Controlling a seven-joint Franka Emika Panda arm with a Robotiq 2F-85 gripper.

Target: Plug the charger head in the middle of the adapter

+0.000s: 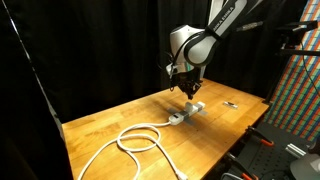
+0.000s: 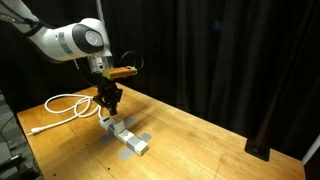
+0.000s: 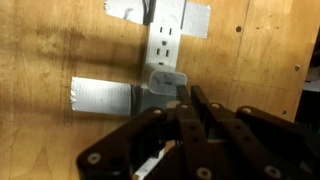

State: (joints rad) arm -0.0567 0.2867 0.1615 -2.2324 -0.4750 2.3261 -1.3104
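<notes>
charger head [image 3: 160, 82]: set on adapter [image 3: 165, 40] middle; resolved in all three views.
gripper [image 3: 186, 96]: jaws nearly closed above charger head; not holding it.
cord [image 1: 140, 140]: loop shown in exterior views only.

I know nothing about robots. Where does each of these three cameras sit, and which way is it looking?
An exterior view: off a corner of the wooden table, facing the power strip and looped cord; shows the arm and end effector.
An exterior view: beside the table, slightly above, facing the power strip; shows arm and end effector.
Wrist view: on the wrist, looking down at the charger head on the power strip; shows the end effector, nearly closed above the charger head.
Shared: both exterior views show arm, power strip and cord.
</notes>
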